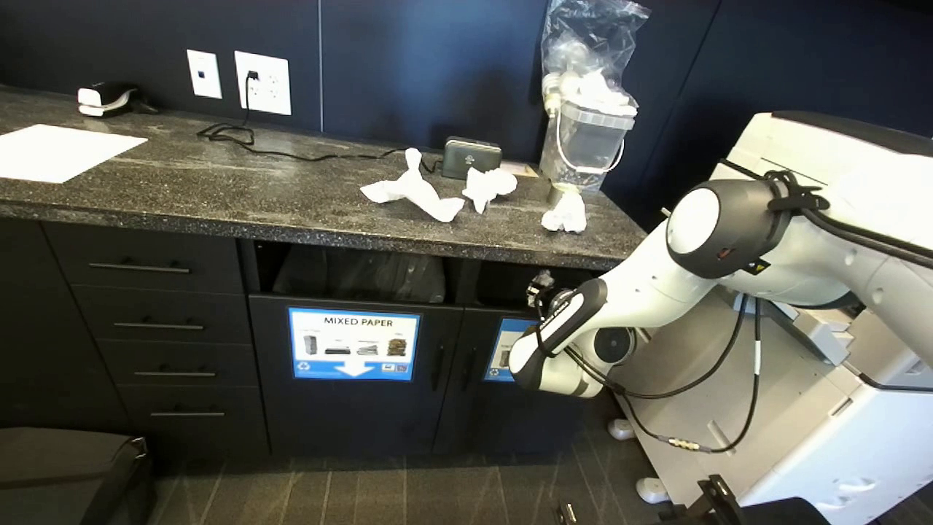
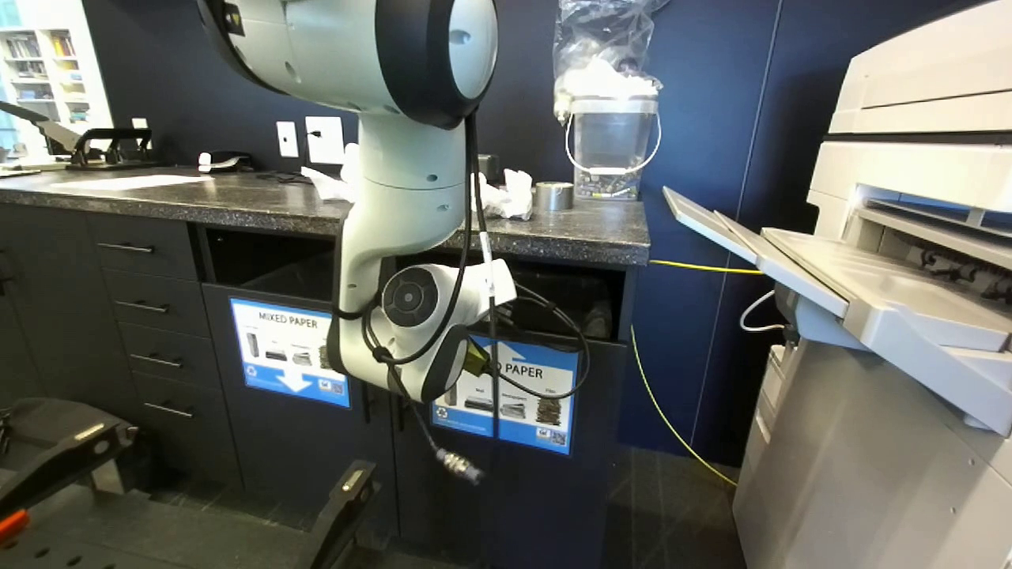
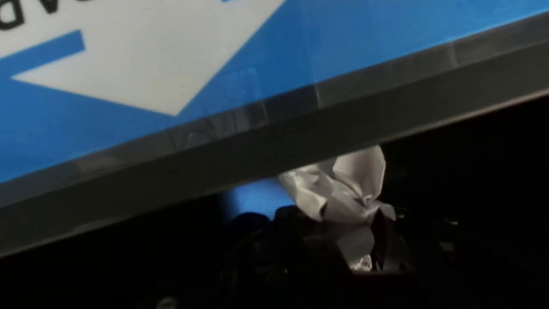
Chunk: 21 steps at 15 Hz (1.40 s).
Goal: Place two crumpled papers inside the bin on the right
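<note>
White crumpled papers lie on the counter in an exterior view: a long one, a smaller one and one nearer the right end. The bin on the right is a dark cabinet door with a slot above it. In the wrist view, upside down and dark, my gripper is at the slot, shut on a crumpled paper. Part of the paper is hidden behind the door's top edge. The gripper is mostly hidden by the arm in both exterior views.
The counter overhangs the slots. A left bin with a mixed paper sign stands beside. A tape roll and clear bucket are on the counter. A large printer stands at right. Cables hang from the arm.
</note>
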### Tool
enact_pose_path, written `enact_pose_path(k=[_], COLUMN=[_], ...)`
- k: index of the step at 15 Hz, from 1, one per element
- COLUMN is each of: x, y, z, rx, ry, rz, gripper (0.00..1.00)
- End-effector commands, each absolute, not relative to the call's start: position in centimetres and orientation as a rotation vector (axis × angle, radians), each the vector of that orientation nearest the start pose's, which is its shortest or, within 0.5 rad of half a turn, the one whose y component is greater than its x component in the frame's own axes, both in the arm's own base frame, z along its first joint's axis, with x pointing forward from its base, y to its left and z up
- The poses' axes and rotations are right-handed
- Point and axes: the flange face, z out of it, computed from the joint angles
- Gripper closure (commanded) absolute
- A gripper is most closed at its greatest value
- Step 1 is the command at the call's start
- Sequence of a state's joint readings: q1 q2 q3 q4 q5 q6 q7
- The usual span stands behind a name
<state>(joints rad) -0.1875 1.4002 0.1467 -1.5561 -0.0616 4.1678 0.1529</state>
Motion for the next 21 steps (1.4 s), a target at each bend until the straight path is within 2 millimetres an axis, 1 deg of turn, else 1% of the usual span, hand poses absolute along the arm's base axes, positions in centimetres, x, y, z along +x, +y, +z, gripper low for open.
enact_pose_path(k=[1, 4, 5, 6, 7, 10, 13, 17, 21], x=[62.5, 63.2, 63.3, 63.6, 63.8, 64.2, 64.3, 63.8, 63.2], y=[-4.2, -4.3, -4.3, -4.3, -4.3, -4.3, -4.1, -4.0, -4.0], z=[-0.9, -1.0, -1.2, -1.3, -1.3, -1.4, -1.7, -1.1, 0.4], rx=[-2.396, -2.402, -2.405, -2.411, -2.416, -2.421, -2.455, -2.504, -2.551], ry=[0.439, 0.435, 0.436, 0.435, 0.438, 0.438, 0.376, 0.266, 0.145], rz=[-1.784, -1.79, -1.785, -1.783, -1.782, -1.78, -1.774, -1.789, -1.833], gripper=[0.9, 0.9, 0.51, 0.5, 0.45, 0.2, 0.01, 0.0, 0.0])
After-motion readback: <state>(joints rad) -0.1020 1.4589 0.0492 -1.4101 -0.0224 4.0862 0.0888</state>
